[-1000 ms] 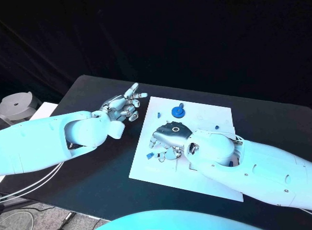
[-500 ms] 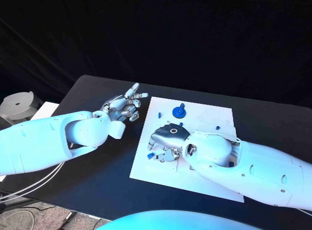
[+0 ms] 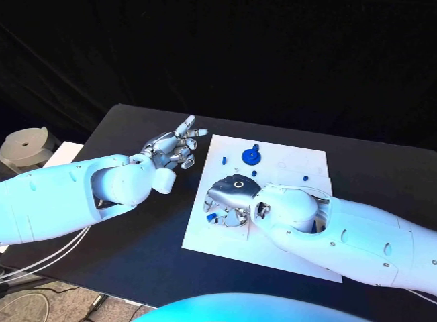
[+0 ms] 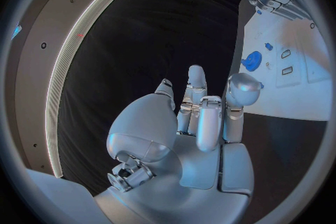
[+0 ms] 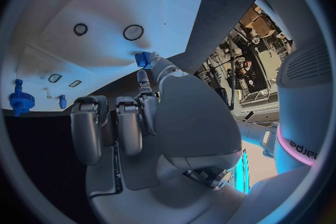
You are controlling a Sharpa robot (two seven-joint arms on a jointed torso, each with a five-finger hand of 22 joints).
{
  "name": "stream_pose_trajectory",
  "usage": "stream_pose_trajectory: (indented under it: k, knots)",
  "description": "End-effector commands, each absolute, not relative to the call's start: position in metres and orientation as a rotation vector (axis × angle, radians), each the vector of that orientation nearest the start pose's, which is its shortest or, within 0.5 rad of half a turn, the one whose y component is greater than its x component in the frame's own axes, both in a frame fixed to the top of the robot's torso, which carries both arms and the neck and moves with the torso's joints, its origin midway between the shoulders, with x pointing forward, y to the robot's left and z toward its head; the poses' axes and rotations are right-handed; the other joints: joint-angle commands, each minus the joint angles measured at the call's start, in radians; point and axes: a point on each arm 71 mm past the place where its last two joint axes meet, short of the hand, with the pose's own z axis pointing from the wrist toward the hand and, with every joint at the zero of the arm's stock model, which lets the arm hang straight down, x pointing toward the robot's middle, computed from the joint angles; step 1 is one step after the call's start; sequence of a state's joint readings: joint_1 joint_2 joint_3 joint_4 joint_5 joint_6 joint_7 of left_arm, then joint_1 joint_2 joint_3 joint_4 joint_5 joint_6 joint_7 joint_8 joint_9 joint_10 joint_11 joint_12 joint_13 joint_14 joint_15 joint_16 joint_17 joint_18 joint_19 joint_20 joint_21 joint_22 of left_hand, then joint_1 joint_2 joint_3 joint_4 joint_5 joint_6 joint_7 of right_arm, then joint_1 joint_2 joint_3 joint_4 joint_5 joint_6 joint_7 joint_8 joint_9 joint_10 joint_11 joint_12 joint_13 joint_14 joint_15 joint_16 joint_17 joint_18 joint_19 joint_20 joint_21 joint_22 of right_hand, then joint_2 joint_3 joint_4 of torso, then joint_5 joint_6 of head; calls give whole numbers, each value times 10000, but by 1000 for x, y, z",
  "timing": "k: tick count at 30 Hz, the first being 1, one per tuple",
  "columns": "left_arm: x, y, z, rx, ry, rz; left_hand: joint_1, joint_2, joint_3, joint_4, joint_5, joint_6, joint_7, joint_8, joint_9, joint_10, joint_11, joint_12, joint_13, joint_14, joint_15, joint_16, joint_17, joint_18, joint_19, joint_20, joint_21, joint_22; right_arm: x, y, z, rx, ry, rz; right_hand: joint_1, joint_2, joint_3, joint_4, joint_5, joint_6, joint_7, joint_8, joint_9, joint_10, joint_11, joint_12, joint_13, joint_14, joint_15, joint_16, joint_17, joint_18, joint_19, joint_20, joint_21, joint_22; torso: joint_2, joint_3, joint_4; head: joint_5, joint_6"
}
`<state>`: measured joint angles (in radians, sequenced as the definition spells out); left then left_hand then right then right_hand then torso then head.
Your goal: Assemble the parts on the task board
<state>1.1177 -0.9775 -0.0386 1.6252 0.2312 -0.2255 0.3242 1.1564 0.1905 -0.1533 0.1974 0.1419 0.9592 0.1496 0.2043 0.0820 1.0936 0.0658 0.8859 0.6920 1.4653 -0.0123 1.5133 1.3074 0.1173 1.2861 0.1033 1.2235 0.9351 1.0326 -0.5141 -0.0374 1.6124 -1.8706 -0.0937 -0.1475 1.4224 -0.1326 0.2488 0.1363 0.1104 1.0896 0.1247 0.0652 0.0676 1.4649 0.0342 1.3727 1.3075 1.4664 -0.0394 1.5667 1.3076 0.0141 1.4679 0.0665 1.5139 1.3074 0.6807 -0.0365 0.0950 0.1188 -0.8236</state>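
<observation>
The small blue part [image 5: 143, 59] sits loose at the fingertips of the right hand [image 3: 233, 198], a blocky piece of what looks like matte plastic, resting on the task board [image 3: 286, 161] near two dark-ringed round holes [image 5: 133, 32] in the smooth white plate. My judgement is that the work is partly done: beyond the right hand's fingers a round blue gear-like part [image 3: 249, 156] with a stem already stands in the board, and a slim blue peg [image 3: 303, 178] stands off to that hand's far side, while the loose piece and the open round holes and small rectangular slots are still to be dealt with. The left hand [image 3: 172, 151] hovers over the black table just beside the board's edge, holding nothing, its silver fingers loosely apart and pointing away from the robot.
</observation>
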Motion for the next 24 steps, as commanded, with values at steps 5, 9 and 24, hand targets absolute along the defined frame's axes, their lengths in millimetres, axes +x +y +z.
stream_pose_trajectory:
  k: [5, 9, 24]
  knots:
    - [453, 242, -215, -14980, 14538, -15845, 73, -20, 1, -55, 55, -72, -11, 49, -1, -92, 2, -48, -9, 678, 68, -61, 1738, 60, -69, -17, -46, -9, 387, -8, -245, -7819, 17074, 8427, 19, 105, 74, -25, -8, 28, 5, 10, 17, 403, 48, 74, 1853, 1034, 74, 14, 2592, 122, 461, 75, -51, 1593, -3, -2, 27, 18, -62]
    - [453, 242, -215, -14980, 14537, -15844, 73, -20, 1, -55, 55, -72, -11, 49, -1, -92, 2, -48, -9, 678, 68, -61, 1738, 60, -69, -17, -46, -9, 387, -8, -246, -7840, 17132, 8397, 11, 134, 96, -32, -4, 81, -6, 26, 27, 402, 41, 79, 1854, 1034, 70, 14, 2592, 123, 459, 74, -53, 1590, -4, -3, 30, 15, -60]
    - [453, 242, -215, -14981, 14549, -15844, 95, -8, 9, -70, 57, -77, -10, 60, 1, -98, 2, -56, -27, 677, 68, -61, 1736, 60, -67, -16, -55, -16, 387, -9, -250, -8026, 17450, 8222, -36, 350, 246, -146, 1, 697, -216, 240, 125, 429, -124, 181, 1888, 1039, -53, 27, 2612, 115, 484, -14, -33, 1629, -12, -8, 76, -23, -95]
